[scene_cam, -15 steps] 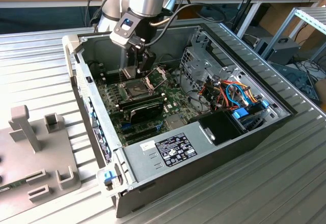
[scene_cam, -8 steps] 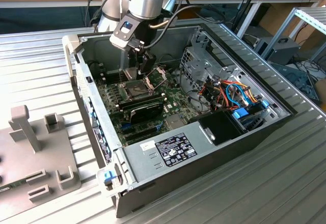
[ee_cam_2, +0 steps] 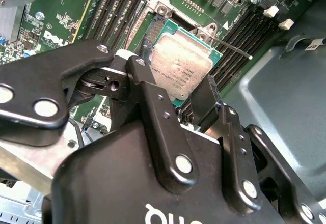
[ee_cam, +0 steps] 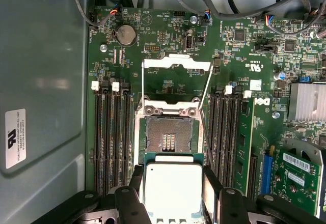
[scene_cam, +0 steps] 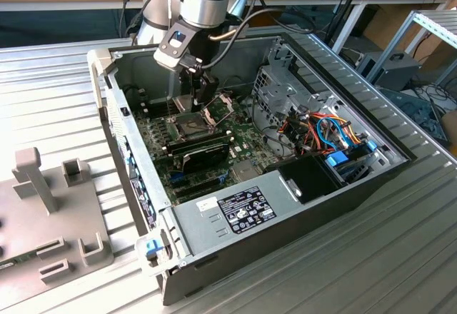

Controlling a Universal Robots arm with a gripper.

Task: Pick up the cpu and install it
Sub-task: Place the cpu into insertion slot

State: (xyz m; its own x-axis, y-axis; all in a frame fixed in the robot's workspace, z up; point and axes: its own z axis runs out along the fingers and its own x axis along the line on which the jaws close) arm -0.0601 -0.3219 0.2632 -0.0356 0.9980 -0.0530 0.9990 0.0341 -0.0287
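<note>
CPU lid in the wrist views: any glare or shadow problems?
Second wrist view: the cpu lid looks pale and washed out, its print faint; the gripper clamping it is dark. First wrist view: the lid is evenly bright, no hard shadow; a soft reflection sits on the case wall.

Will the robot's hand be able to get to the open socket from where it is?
Probably yes. The hand holds the cpu close by the socket, whose metal frame is flipped open, and nothing lies across the socket.
</note>
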